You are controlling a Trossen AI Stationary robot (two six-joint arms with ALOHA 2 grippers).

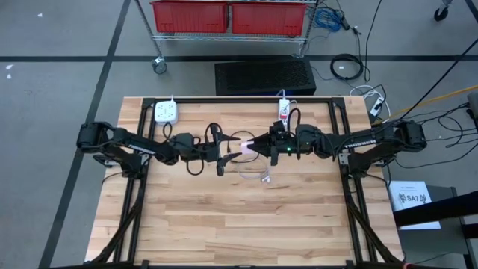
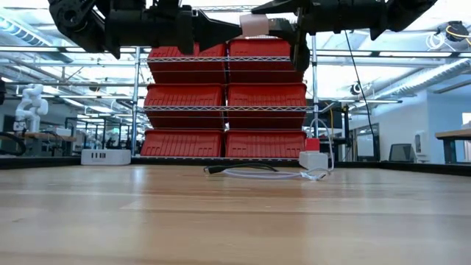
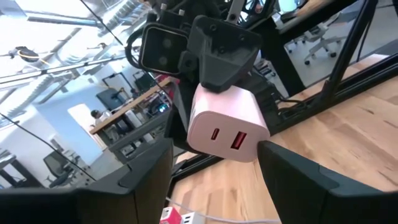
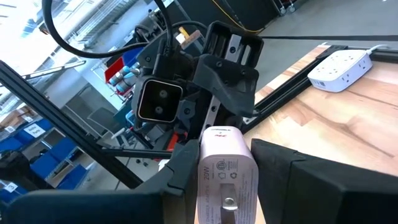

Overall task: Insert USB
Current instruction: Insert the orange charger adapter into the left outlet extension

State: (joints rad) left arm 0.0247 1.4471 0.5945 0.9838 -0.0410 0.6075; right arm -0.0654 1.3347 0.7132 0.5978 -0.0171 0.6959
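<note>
Pink charger [image 3: 224, 123] in right tool [image 1: 252, 145]; left tool [image 1: 224, 152] agape

Cable [image 2: 254, 172] plug too small.

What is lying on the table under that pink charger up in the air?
Under the pink charger, held up by the right pincer, a cable lies loose on the wooden table. The left pincer is open. The cable's plug end is too small to make out.

wooden table [image 1: 224, 224] — white power strip [image 1: 166, 112], loose cable [image 1: 254, 173], second strip [image 1: 284, 109]
</note>
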